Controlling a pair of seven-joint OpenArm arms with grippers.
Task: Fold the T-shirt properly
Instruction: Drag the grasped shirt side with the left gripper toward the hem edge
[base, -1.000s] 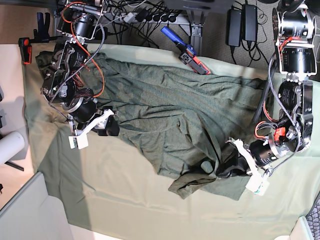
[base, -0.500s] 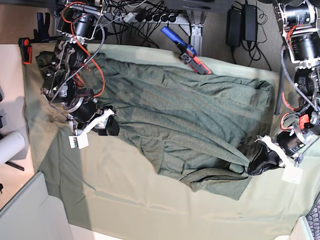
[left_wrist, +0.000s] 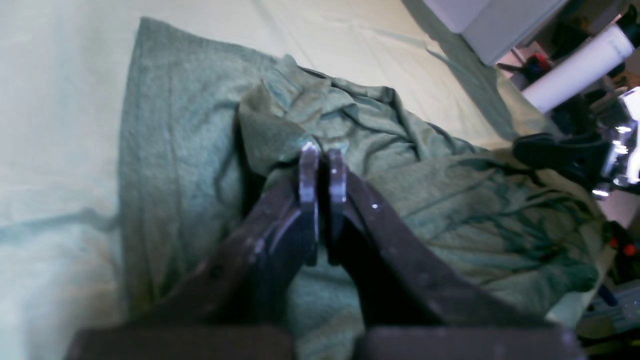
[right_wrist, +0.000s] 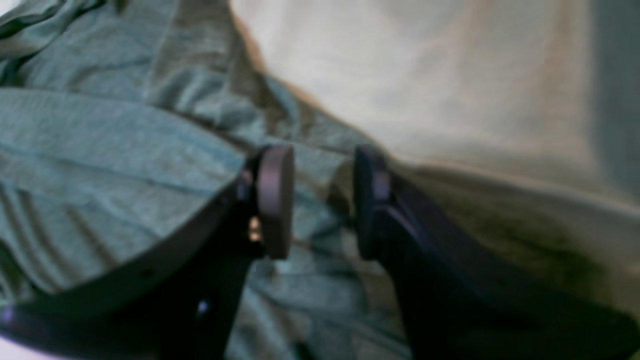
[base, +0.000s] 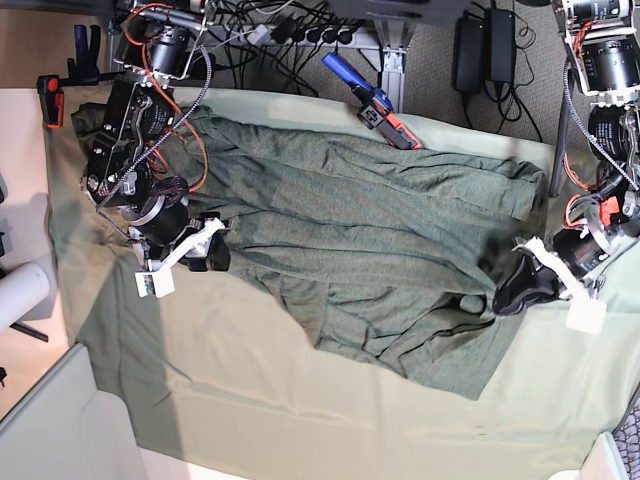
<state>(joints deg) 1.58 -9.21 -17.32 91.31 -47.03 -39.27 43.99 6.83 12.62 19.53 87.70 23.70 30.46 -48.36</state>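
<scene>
Pale green cloth over the bench (base: 250, 400), T-shirt (base: 370, 240) spread across it, long axis running arm to arm. Left pincer (base: 515, 285) clamped tight on a bunched fold at one end — right pincer (base: 205, 255) half-spread over the opposite edge, gripping nothing. Probably nearer the next pull: left.

Open table cloth (base: 250, 400) ran along the near edge below the T-shirt (base: 380, 230); clear passage there. Far edge was crowded: blue-red clamp (base: 372, 102) sat on the cloth just beside the shirt, cables behind. White roll (base: 20, 295) and red-black clamp (base: 50, 98) blocked the right-arm side.
</scene>
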